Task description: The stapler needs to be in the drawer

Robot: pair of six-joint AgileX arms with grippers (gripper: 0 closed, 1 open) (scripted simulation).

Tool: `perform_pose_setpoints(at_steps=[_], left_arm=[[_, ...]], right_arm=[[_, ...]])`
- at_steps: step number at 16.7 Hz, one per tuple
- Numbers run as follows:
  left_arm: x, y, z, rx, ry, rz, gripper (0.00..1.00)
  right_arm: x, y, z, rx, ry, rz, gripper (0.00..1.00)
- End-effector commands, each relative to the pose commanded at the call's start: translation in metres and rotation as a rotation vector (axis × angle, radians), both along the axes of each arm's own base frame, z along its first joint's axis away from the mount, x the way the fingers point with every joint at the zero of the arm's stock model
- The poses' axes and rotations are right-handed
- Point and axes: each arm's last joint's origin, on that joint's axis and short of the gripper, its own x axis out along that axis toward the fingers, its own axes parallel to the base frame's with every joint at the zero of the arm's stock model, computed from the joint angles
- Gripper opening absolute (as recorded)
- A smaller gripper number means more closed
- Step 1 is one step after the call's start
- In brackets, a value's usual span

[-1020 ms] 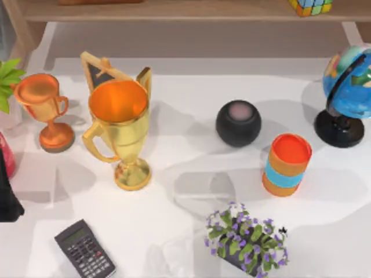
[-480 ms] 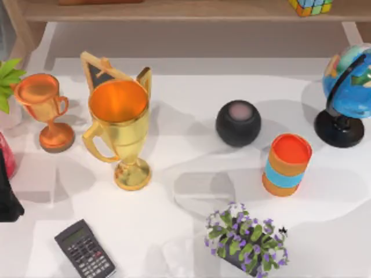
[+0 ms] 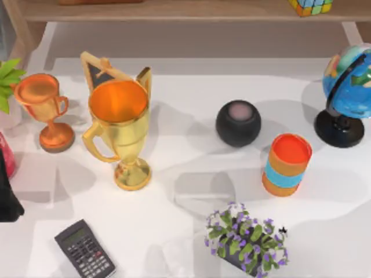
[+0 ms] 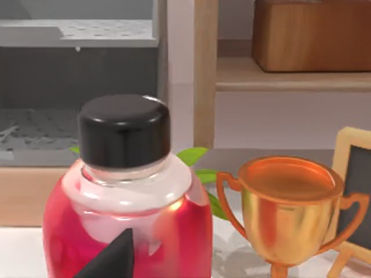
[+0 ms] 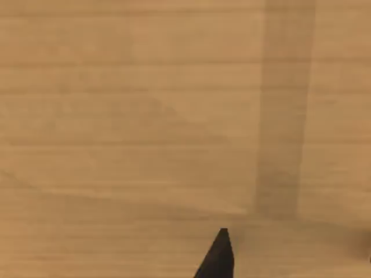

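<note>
Plainly, where the stapler or the drawer lies I cannot tell, so the step in hand looks like searching or approaching rather than carrying. At the far left edge of the top view is the left arm point(image 3: 7, 197). Its tool point(image 4: 113, 258) hovers just in front of a red bottle point(image 4: 124, 226), with the small copper trophy point(image 3: 43, 107) beyond. Moving right come the gold trophy point(image 3: 119, 130), calculator point(image 3: 84, 249), black speaker point(image 3: 238, 123), flower pot point(image 3: 246, 240), orange cup point(image 3: 287, 164) and globe point(image 3: 348, 87), all on the white surface point(image 3: 174, 231). The right tool point(image 5: 217, 255) faces a wooden panel point(image 5: 145, 116) closely. Whether either tool is spread or pressed together I cannot tell. Next, the stapler must be found. Nothing has shifted since a second ago.
</note>
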Motion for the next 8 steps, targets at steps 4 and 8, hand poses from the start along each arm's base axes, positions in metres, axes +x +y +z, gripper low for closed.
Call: perform_pose_setpoints(at_steps=[4, 8], left_arm=[[0.0000, 0.0000, 0.0000, 0.000, 0.000, 0.000, 1.00], [0.0000, 0.0000, 0.0000, 0.000, 0.000, 0.000, 1.00]], right_arm=[[0.0000, 0.0000, 0.0000, 0.000, 0.000, 0.000, 1.00], [0.0000, 0.0000, 0.0000, 0.000, 0.000, 0.000, 1.00]])
